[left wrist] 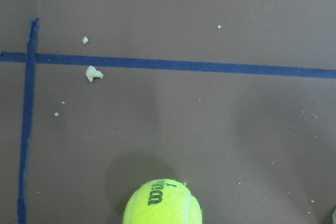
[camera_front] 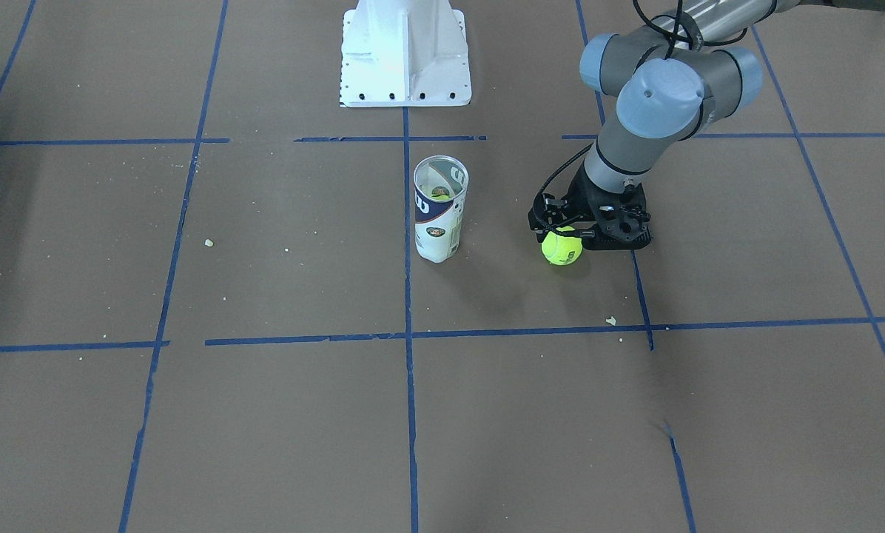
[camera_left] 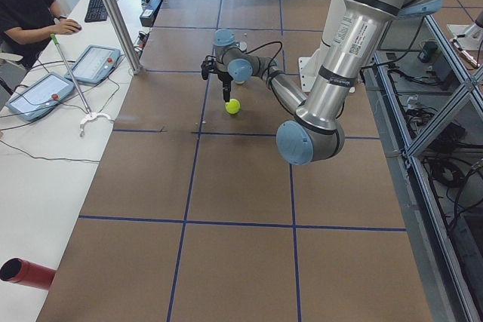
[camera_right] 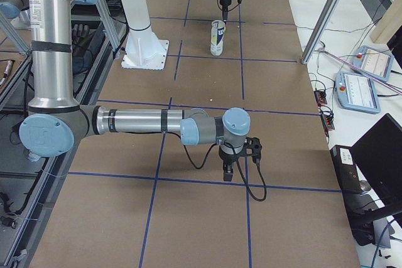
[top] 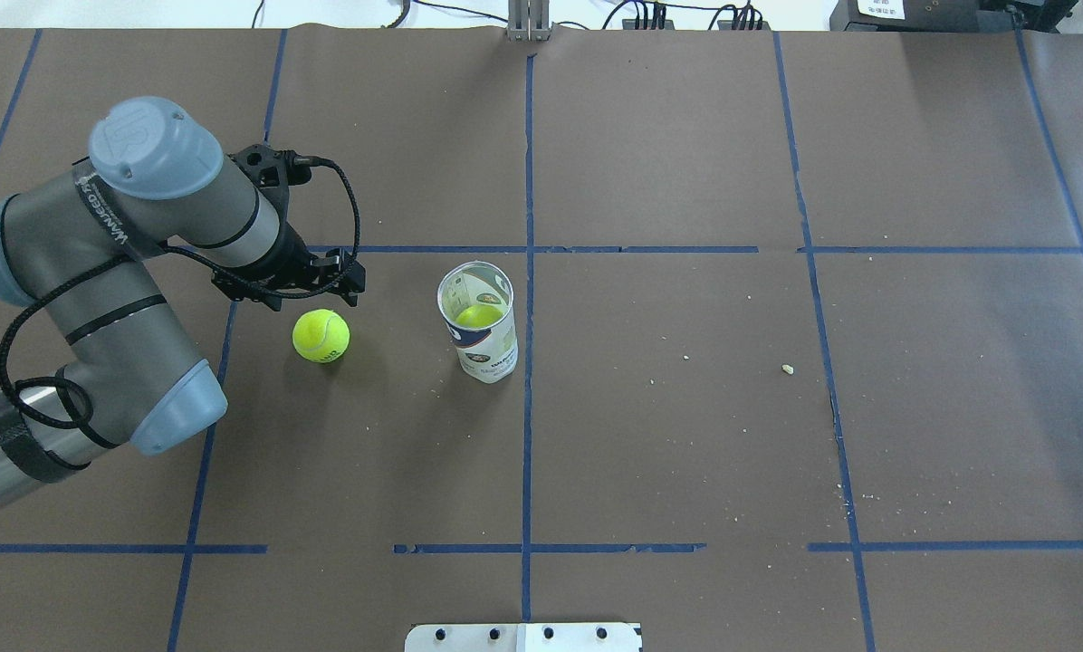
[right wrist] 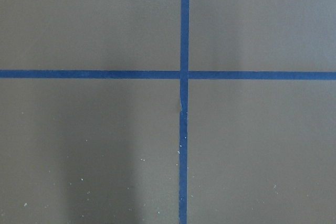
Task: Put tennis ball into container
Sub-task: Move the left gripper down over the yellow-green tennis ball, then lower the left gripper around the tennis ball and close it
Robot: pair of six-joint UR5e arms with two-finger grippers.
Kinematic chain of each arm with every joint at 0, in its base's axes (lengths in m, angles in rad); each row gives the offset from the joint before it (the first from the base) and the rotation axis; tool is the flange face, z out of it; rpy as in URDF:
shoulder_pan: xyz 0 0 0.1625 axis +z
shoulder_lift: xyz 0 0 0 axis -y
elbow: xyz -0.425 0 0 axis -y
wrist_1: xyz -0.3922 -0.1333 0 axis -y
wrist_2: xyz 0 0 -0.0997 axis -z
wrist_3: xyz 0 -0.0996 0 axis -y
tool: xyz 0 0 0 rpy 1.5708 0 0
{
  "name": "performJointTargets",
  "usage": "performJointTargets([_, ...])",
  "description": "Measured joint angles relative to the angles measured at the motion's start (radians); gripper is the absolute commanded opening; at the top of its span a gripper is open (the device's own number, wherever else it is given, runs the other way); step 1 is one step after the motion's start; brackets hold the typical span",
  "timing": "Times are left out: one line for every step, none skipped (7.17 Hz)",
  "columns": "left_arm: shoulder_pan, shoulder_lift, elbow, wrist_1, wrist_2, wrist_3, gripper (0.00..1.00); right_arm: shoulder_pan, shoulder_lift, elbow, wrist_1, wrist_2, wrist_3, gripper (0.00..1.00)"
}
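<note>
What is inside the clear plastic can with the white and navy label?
A yellow-green ball lies inside the clear plastic can, seen through its open top. The label covers the lower part, hiding anything underneath.

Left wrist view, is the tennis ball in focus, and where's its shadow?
Left wrist view: the fuzzy yellow-green tennis ball is sharp, print legible, bottom cropped; soft shadow to its upper left. Front-facing view: white metal robot base glares, overexposed.
</note>
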Motion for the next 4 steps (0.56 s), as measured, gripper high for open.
performJointTargets([0.005, 0.006, 0.005, -0.007, 0.003, 0.0, 1.0, 0.0, 0.0, 0.0, 0.0, 0.0, 0.0, 1.0])
performJointTargets([0.007, 0.011, 0.007, -0.01, 0.012, 0.002, 1.0, 0.0, 0.0, 0.0, 0.0, 0.0, 0.0, 1.0])
performJointTargets([0.008, 0.014, 0.012, -0.011, 0.025, 0.004, 1.0, 0.0, 0.0, 0.0, 0.0, 0.0, 0.0, 1.0])
performJointTargets([0.009, 0.016, 0.019, -0.012, 0.032, 0.005, 1.0, 0.0, 0.0, 0.0, 0.0, 0.0, 0.0, 1.0])
